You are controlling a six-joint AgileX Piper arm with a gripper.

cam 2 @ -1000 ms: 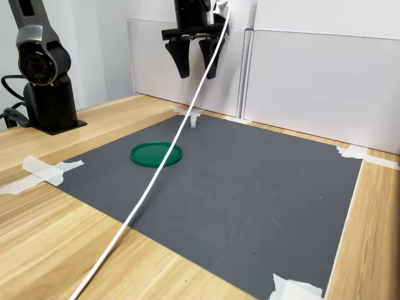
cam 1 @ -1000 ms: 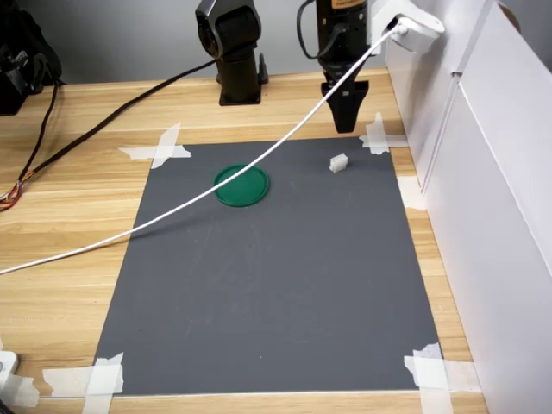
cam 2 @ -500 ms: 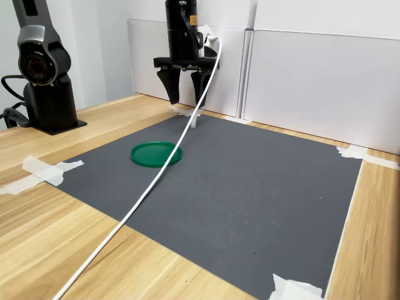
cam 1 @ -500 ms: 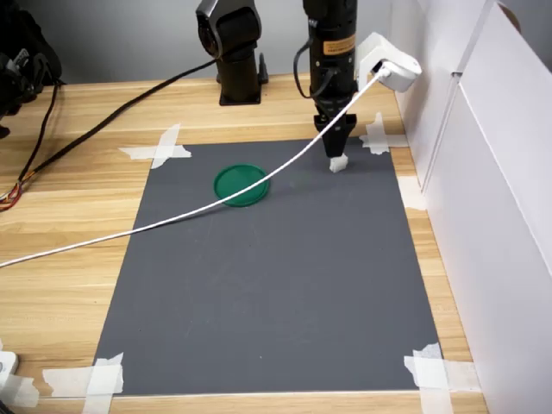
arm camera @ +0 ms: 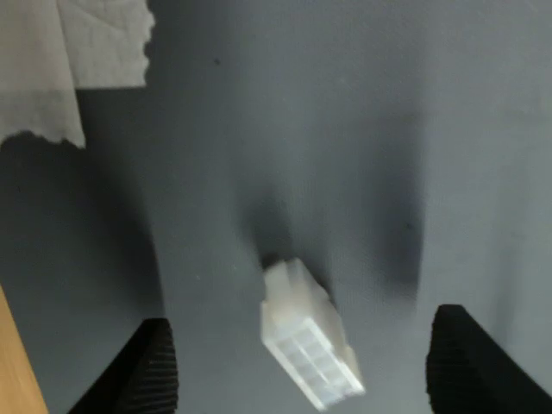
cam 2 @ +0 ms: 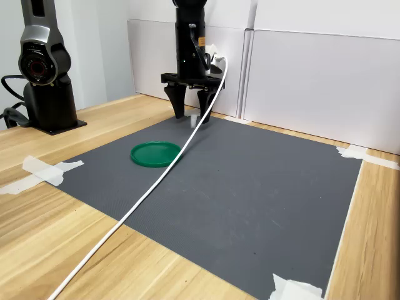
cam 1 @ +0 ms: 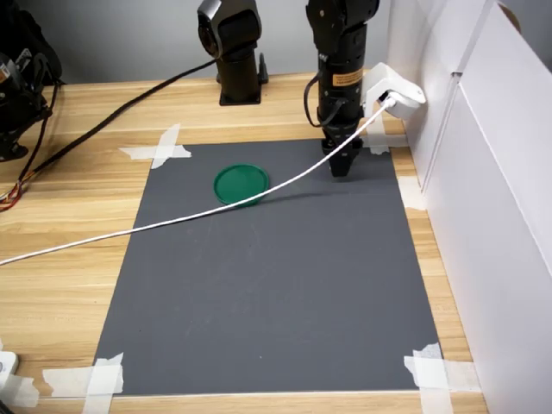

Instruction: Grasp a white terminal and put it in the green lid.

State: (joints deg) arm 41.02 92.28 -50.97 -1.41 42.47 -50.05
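Two robot arms stand at the far edge of a dark grey mat (cam 1: 276,285) taped to a wooden table (cam 1: 78,224). The working arm's gripper (cam 2: 190,114) points straight down near the mat's far right corner in the first exterior view, with the fingertips at or almost at the mat.

In the wrist view, the jaws are open: two black ridged fingertips (arm camera: 151,366) stand well apart, and the white terminal (arm camera: 309,345) lies on the mat between them, touching neither. The terminal is a small white block with a gridded face, lying skewed to the line between the fingers and a little closer to one side than the other. A torn piece of white tape (arm camera: 78,52) holds the mat corner just beyond it.

The green lid (cam 1: 241,185) rests flat on the mat, well apart from the gripper, to its left in both exterior views. A white cable (cam 1: 172,220) runs from the wrist camera housing (cam 1: 392,86) across the mat and passes over the lid's near edge in the first exterior view.

The step in hand appears to be closing on the terminal. To do it well, the fingers should probably close slowly and evenly, since the skewed block may twist or slide as one pad meets it first. The grasp should feel firm before lifting.
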